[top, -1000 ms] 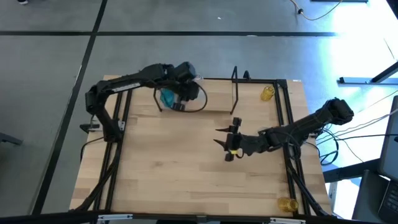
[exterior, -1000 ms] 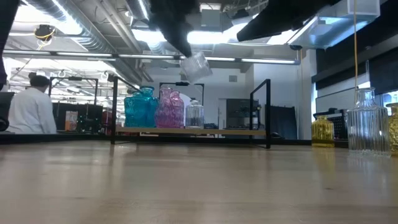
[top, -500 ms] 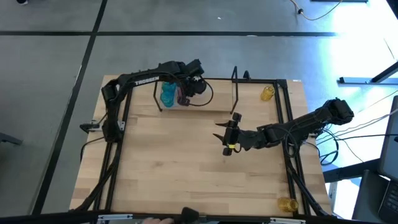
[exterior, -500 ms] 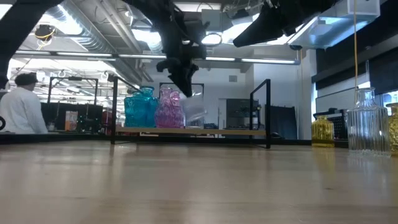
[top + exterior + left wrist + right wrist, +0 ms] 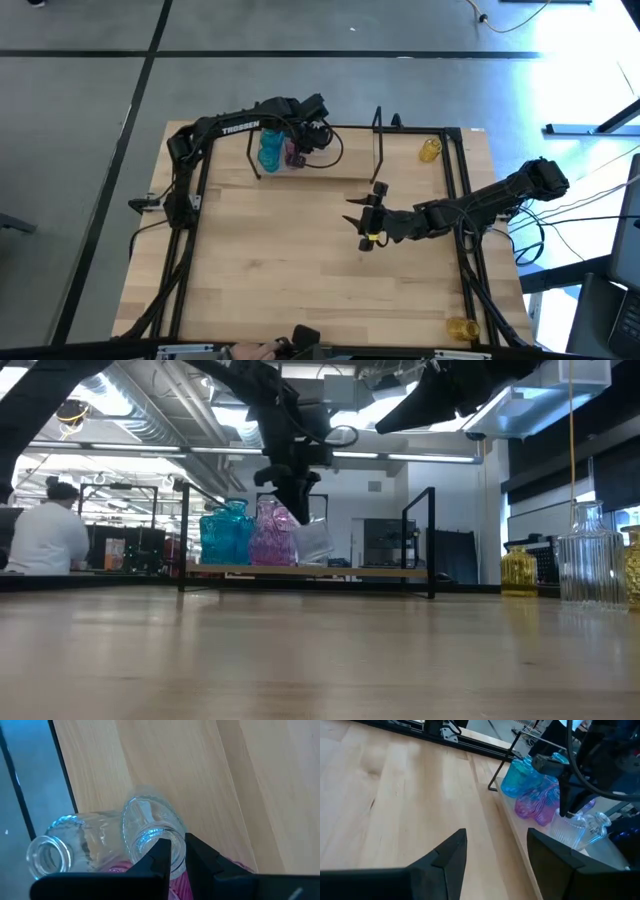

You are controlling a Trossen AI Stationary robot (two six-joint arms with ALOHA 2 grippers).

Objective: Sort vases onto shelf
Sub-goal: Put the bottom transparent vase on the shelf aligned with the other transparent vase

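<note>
Clear vase [image 5: 150,832], tilted on the shelf [image 5: 350,571] in low view, is grasped at its neck by left gripper [image 5: 172,851] fingers; right gripper [image 5: 495,852] fingers spread.

A big wooden table [image 5: 300,260] with a black frame, standing on a smooth gray floor [image 5: 80,150] crossed by dark lines. Bright light shining on the floor at one side. Up high, long ceiling lights [image 5: 300,452] and silver pipes [image 5: 130,415]. Far back, a person in white [image 5: 45,540] near more shelves and machines. Cables [image 5: 600,205] lying beside the table.
</note>
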